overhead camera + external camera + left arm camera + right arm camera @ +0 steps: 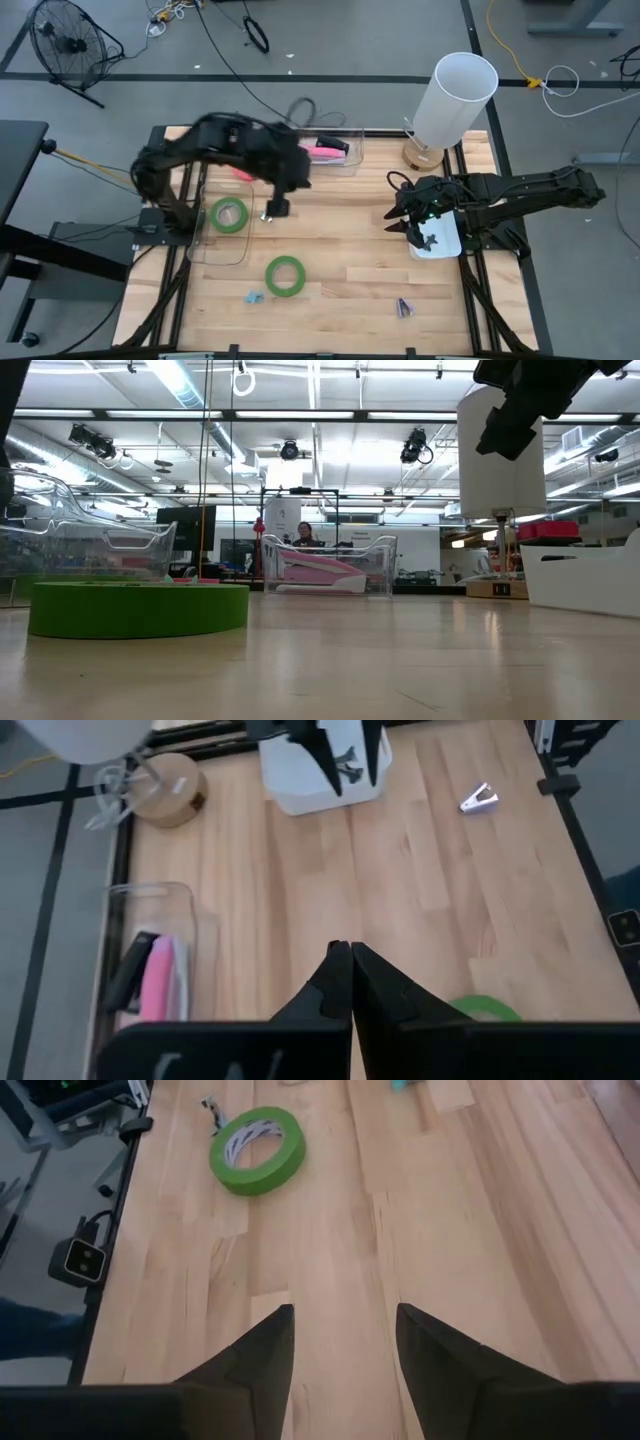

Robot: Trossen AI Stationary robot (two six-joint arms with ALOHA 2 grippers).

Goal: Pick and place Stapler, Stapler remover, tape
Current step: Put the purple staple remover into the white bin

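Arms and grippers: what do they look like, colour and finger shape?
Both arms are dark, near-black, jointed links. The left gripper has two black fingers tapering to narrow tips. The right gripper has two black wedge-shaped fingers with pointed ends. In the high view small lit spots show near the right wrist. No markings are legible.

a: what's round the wooden table (340,250)?
b: grey floor (100,30) with dark lines; a black fan (65,42) at ten o'clock, cables (255,35) at twelve, a yellow cord (515,55) at one.
a: and the room behind?
b: ceiling strip lights (180,385), hanging black lamps (290,450), a person (305,537) seated far back.
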